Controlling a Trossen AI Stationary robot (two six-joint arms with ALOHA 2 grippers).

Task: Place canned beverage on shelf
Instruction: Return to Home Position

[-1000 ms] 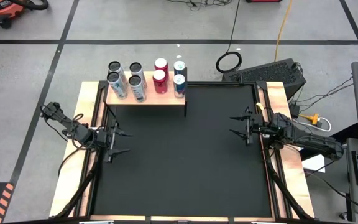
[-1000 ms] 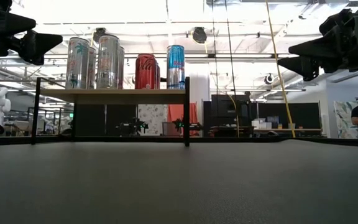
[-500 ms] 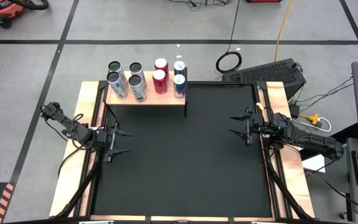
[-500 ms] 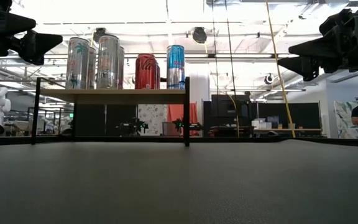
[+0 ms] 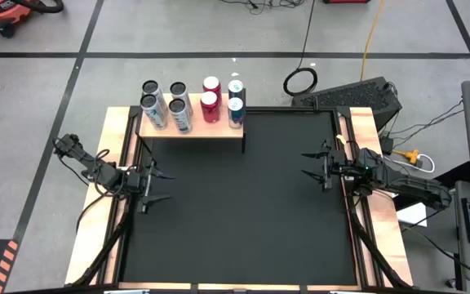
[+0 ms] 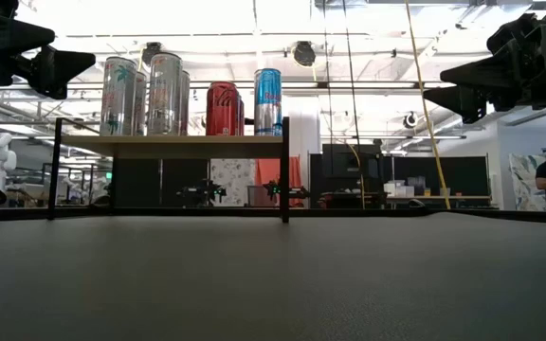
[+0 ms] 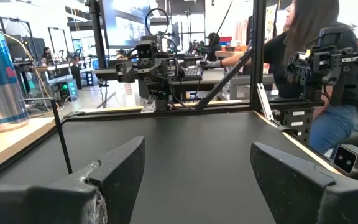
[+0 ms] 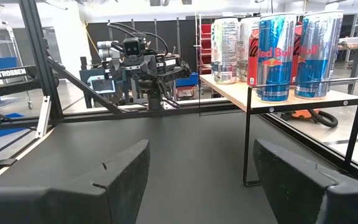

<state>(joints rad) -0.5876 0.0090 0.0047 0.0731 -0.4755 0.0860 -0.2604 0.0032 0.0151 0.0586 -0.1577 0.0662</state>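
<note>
I see my left gripper and right gripper both spread wide and empty over the matte black mat. Well apart from both, nearer the left, the pale wooden shelf on thin dark legs carries glossy cylindrical cans.

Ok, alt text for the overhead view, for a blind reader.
Eight cans, four silver, two red, two blue, stand on a wooden shelf at the far-left corner of the black mat. The left pincer and right pincer sit open at its sides.

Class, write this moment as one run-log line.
left gripper: open, empty, left side | right gripper: open, empty, right side | shelf: cans standing in rows
</note>
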